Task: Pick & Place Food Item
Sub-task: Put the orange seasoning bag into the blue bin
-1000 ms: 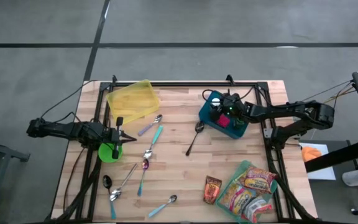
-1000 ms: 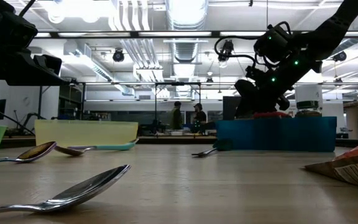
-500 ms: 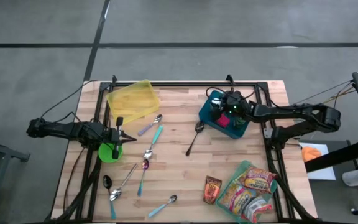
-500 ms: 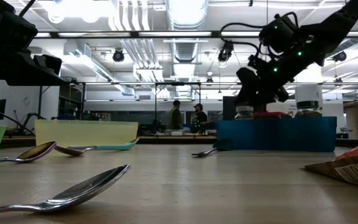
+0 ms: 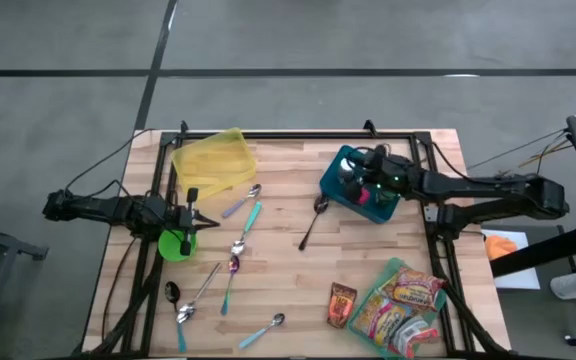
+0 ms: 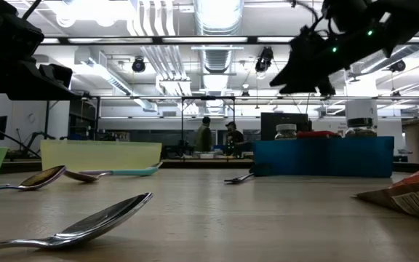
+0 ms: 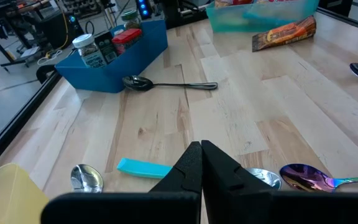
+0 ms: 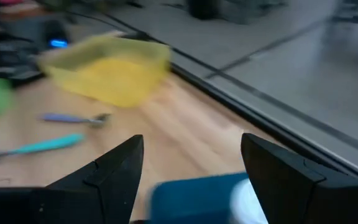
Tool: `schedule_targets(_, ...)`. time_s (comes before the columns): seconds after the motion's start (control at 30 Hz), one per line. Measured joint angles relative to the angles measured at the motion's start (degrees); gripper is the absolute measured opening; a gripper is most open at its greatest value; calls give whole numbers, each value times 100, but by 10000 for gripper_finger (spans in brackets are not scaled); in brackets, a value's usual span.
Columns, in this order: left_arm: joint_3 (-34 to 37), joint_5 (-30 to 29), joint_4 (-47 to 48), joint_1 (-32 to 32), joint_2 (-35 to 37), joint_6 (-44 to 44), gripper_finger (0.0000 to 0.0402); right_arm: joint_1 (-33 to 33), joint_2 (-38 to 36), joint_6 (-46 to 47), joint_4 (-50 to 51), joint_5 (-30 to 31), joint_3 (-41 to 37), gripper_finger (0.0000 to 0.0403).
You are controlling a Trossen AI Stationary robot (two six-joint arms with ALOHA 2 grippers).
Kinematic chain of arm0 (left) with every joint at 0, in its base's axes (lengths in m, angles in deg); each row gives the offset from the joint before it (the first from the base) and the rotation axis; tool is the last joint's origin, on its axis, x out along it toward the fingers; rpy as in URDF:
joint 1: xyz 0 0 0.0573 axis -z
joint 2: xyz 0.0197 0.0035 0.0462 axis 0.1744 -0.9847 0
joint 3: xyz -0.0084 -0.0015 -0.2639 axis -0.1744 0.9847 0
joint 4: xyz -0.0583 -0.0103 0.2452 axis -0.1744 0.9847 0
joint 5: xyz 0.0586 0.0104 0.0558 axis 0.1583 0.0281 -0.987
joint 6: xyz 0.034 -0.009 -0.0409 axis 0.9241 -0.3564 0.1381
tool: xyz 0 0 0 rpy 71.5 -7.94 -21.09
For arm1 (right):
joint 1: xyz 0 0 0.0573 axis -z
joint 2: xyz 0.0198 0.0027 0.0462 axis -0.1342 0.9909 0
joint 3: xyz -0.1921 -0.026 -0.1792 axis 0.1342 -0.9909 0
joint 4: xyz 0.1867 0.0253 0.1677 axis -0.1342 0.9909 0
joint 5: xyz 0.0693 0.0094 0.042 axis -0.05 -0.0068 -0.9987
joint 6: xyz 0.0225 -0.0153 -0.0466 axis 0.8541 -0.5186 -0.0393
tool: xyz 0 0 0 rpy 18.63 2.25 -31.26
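A blue bin point(image 5: 358, 190) at the table's far right holds a white-lidded jar, a green-lidded jar and a red-topped item point(image 7: 126, 38). My right gripper point(image 5: 353, 172) hangs open and empty above the bin point(image 6: 326, 156), fingers slanting a little downward point(image 6: 282, 78). Snack packets lie in a teal tray point(image 5: 403, 305) at the near right, and a brown packet point(image 5: 342, 303) lies flat on the wood beside it. My left gripper point(image 5: 193, 212) waits shut at the table's left, by a green bowl point(image 5: 176, 243).
A yellow container point(image 5: 213, 160) stands at the far left. Several spoons point(image 5: 236, 250) lie scattered over the table's left and middle, and a black spoon point(image 5: 313, 222) lies just left of the bin. Bare wood lies between the bin and the snack tray.
My right gripper has risen from low inside the blue bin to well above its rim and has tipped up nearer to level, staying open with nothing between its fingers. The jars and the red-topped item stay in the bin.
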Motion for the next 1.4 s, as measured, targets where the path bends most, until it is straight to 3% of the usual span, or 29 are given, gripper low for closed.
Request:
schedule_targets(0.13, 0, 0, 1, 0, 0, 0, 0, -196, -280, 0, -22, -532, 0, 267)
schedule_targets(0.33, 0, 0, 0, 0, 0, 0, 0, -639, -482, -101, -27, -610, 0, 267)
schedule_targets(0.5, 0, 0, 0, 0, 1, 0, 0, -1207, -455, -422, -18, -1210, 2, 267)
schedule_targets(0.7, 1, 0, 0, -2, 0, 0, 0, -1928, -296, -460, 578, -913, 466, 267)
schedule_targets(0.9, 0, 0, 0, -1, 1, 0, 0, -2499, 200, -607, 1694, -534, 1219, 267)
schedule_targets(1.4, 2, 0, 0, 0, 0, 0, 0, -3220, 2061, -732, 4148, -521, 3512, 267)
